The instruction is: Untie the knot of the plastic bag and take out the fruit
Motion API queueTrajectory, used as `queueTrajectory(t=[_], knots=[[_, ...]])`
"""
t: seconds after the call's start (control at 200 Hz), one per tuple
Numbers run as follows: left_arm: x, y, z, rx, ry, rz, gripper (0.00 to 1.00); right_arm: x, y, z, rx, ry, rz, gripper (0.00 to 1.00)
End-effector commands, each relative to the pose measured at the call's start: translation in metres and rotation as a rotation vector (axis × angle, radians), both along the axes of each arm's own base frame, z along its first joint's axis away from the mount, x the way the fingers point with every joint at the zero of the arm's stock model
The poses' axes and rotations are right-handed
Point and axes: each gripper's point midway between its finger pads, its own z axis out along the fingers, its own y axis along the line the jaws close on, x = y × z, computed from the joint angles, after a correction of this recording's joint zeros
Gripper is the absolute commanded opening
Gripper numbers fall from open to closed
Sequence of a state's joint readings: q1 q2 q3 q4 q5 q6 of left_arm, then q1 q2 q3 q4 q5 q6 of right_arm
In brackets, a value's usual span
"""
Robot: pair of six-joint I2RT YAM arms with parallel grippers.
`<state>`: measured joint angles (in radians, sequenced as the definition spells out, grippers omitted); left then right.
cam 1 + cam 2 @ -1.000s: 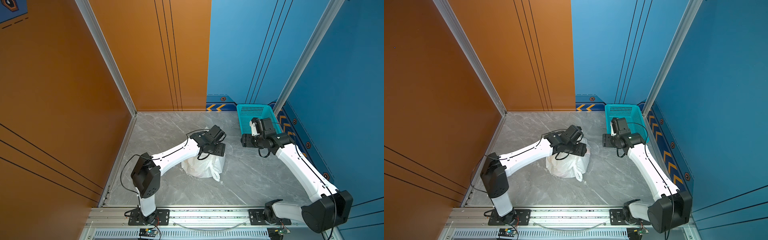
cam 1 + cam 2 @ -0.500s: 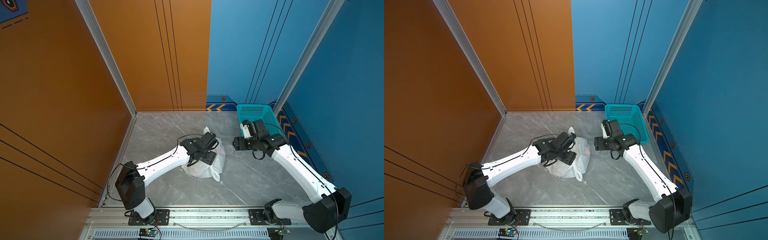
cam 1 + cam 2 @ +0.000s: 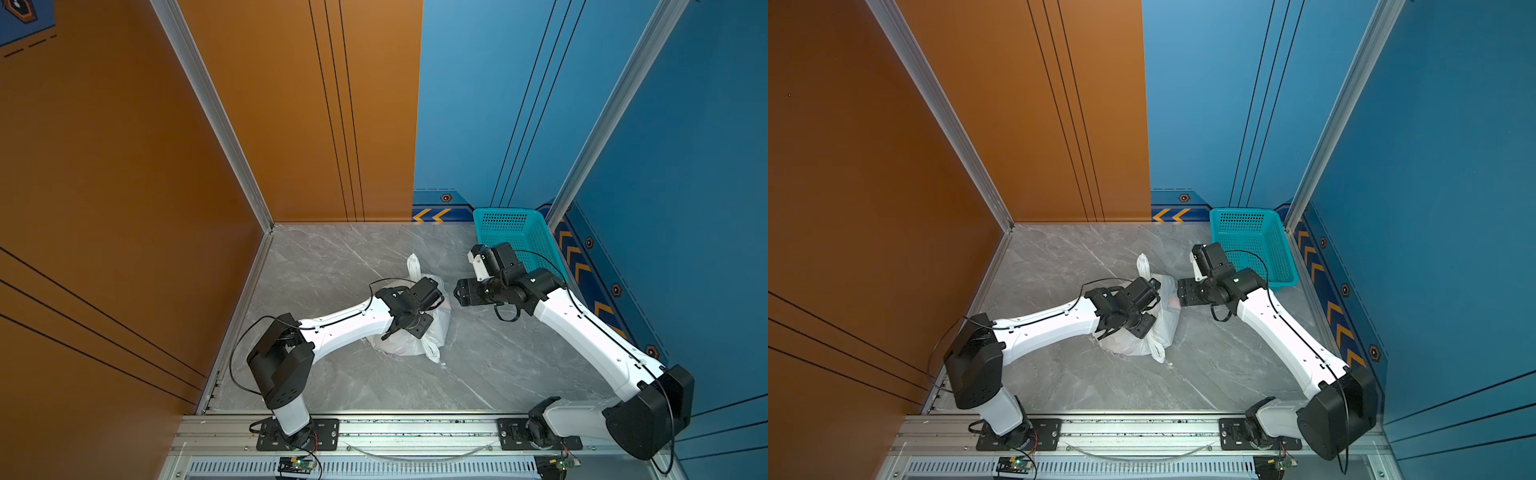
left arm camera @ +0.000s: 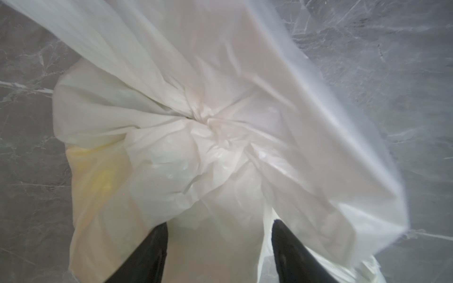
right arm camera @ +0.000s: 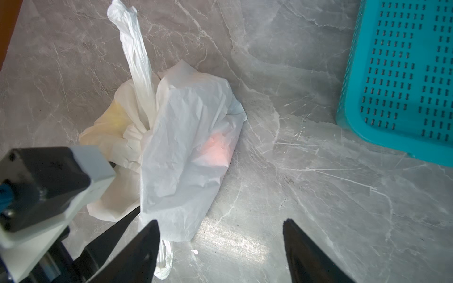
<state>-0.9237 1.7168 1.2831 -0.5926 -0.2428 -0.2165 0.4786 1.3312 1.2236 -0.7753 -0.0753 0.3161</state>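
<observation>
The plastic bag [image 3: 405, 345] sits slumped near the middle of the grey marble tabletop [image 3: 332, 266], tied shut. The knot [image 5: 137, 61] rises from its gathered top as a narrow twisted tail, roughly upright in both top views and free of either arm. The fruit [image 5: 217, 152] is all inside. It shows only as a pinkish glow through the film on the side facing the right arm, plus a yellow patch [image 4: 100, 176] on another side.

The left gripper [image 4: 219, 223] hangs directly over the bag, pointing down. Its fingers [image 4: 157, 245] stand moderately apart with crinkled film bulging between them, and they are not pinched on it. The puckered centre where the plastic cinches lies just ahead of them. This looks like a line-up to take hold of the bag's neck so the body is anchored while the tail is worked.

The right gripper [image 5: 220, 221] is held well above the table, just beside the bag on the basket side. Its fingers [image 5: 304, 247] are spread wide and empty over bare marble, and it is aimed at the bag, probably to take the tail or a fold.

The teal perforated basket [image 3: 509, 216] stands empty in the far corner behind the right arm, plausibly where the fruit will go. A loose handle end [image 5: 164, 259] trails on the marble at the bag's near side. The untying step is not yet done.
</observation>
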Motion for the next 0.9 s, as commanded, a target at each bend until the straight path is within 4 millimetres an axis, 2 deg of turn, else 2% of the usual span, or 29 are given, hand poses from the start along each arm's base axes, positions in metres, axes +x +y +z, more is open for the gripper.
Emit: queueTrajectory(t=[0.0,0.045,0.085,0.18,0.3,0.531,0.671,0.701,0.896], knots=[[0.007,0.007,-0.008,0.078,-0.056,0.012,0.47,0.0,0.007,0.0,0.016,0.005,-0.001,0.8],[0.008,0.01,-0.007,0.084,-0.067,0.02,0.34,0.0,0.009,0.0,0.021,0.005,0.001,0.8],[0.008,0.012,-0.005,0.085,-0.074,0.026,0.27,-0.001,0.013,-0.001,0.027,0.007,0.009,0.8],[0.007,0.016,0.001,0.077,-0.092,0.029,0.15,-0.003,0.03,-0.004,0.061,0.013,0.044,0.8],[0.003,0.017,0.012,0.043,-0.131,0.018,0.07,-0.004,0.054,-0.01,0.093,0.026,0.087,0.8],[-0.003,0.019,0.031,-0.039,-0.226,-0.012,0.0,0.001,0.086,-0.02,0.175,0.054,0.115,0.78],[-0.005,0.017,0.041,-0.085,-0.271,-0.031,0.0,0.004,0.1,-0.019,0.235,0.058,0.12,0.76],[-0.008,0.022,0.031,-0.07,-0.261,-0.037,0.0,0.005,0.102,-0.02,0.242,0.064,0.12,0.75],[-0.01,0.022,0.032,-0.093,-0.283,-0.049,0.0,0.008,0.12,-0.035,0.282,0.109,0.133,0.63]])
